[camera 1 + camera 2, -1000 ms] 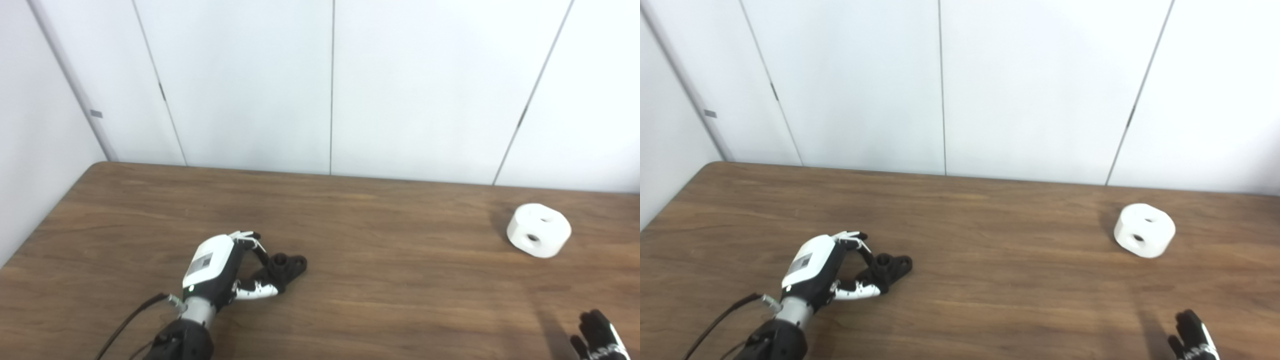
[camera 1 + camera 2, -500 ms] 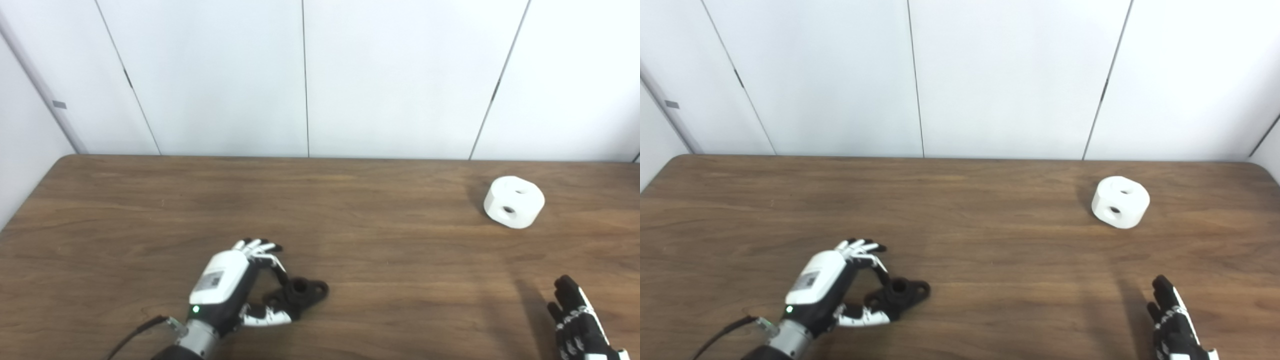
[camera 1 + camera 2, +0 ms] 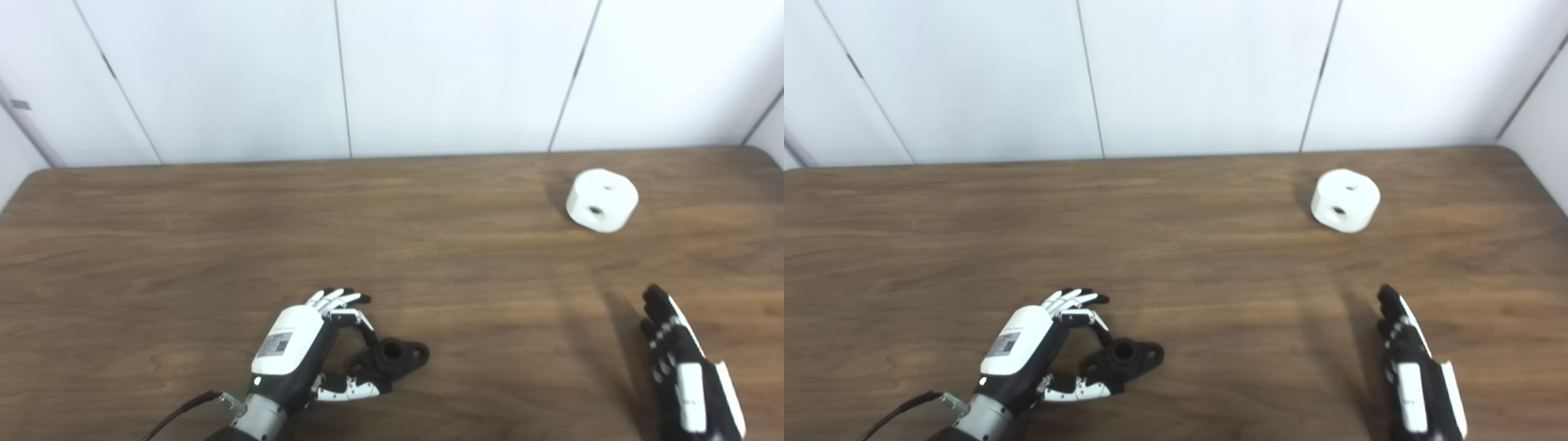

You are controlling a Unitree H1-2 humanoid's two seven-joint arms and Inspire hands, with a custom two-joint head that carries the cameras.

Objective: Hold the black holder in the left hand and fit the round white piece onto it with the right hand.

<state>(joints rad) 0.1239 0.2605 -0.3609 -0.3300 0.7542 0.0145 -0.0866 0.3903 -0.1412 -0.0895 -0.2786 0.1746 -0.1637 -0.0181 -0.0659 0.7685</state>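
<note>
We judge the task barely begun; our left robot hand (image 3: 294, 349) curls fingers and thumb about the black holder (image 3: 392, 358), which lies on the worktop (image 3: 184, 245) unlifted; whether the grip is firm we cannot tell; the round white piece (image 3: 602, 199) sits well apart at far right, untouched; our right robot hand (image 3: 689, 373) hovers empty, fingers straight, pointing toward it.

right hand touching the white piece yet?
No. The right hand is open near the table's front edge, well apart from the round white piece.
</note>
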